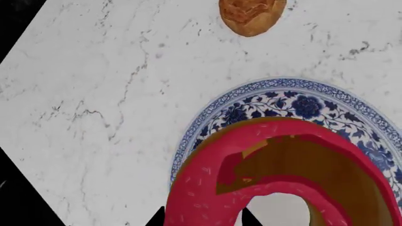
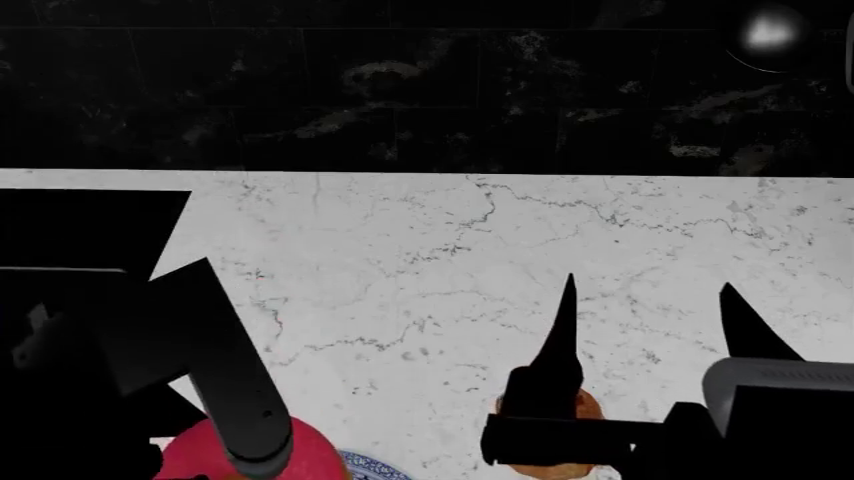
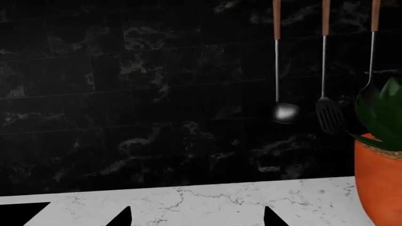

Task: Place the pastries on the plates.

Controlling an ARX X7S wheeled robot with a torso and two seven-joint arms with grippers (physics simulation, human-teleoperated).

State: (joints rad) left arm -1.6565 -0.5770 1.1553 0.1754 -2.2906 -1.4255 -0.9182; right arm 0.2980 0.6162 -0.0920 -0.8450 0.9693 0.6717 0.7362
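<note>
The white marble counter [image 2: 441, 260] runs out ahead of both pincers to a black marble wall [image 3: 138, 94]. Under the left pincer [image 1: 204, 221] lies the blue floral plate [image 1: 301, 101], and over it hangs the pink donut [image 1: 283, 174] — the pincer's two dark tips appear closed on its near rim. The flaky bun [image 1: 253, 15] sits on bare counter, well beyond that pincer and off the plate. The right pincer [image 2: 650, 325] is spread wide and empty — the bun just beneath it.
</note>
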